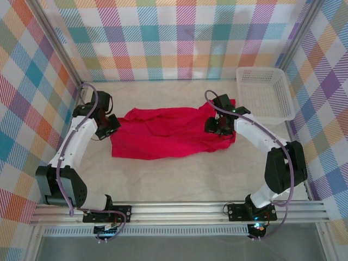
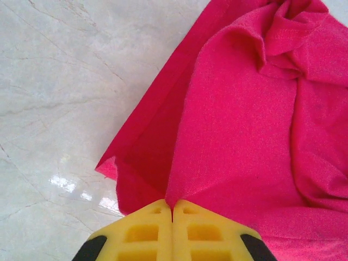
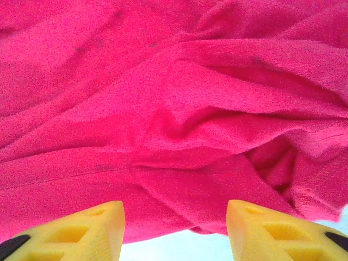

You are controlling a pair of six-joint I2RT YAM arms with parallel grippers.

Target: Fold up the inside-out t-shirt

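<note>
At the left end of the scene, the left fingers (image 1: 111, 126) sit at the left-hand edge of the t-shirt (image 1: 163, 136). In the left wrist view these fingers (image 2: 163, 220) are clenched flat together, with a fold of red cloth (image 2: 244, 136) drawn to a point right at their tips. So they are grasping the shirt's edge, probably to anchor that side or hold it ready for a pull. Beside the pinch, a doubled layer of fabric runs off at a slant over the pale surface (image 2: 54, 81).

The shirt itself lies in the middle of the surface (image 1: 179, 179), stretched roughly sideways between the two arms. It is rumpled rather than flat, with no neat fold made yet. I judge the task to be at an early stage, with spreading coming before folding.

Further right, the right fingers (image 1: 217, 128) hang over the bunched right end of the shirt. From the wrist camera they (image 3: 100, 225) stand apart, released. Creased cloth (image 3: 163, 109) lies just beyond them and nothing is clamped between them. That looks like a position for choosing a fresh hold.

At the far right, a white mesh basket (image 1: 266, 95) stands apart from the shirt.
</note>
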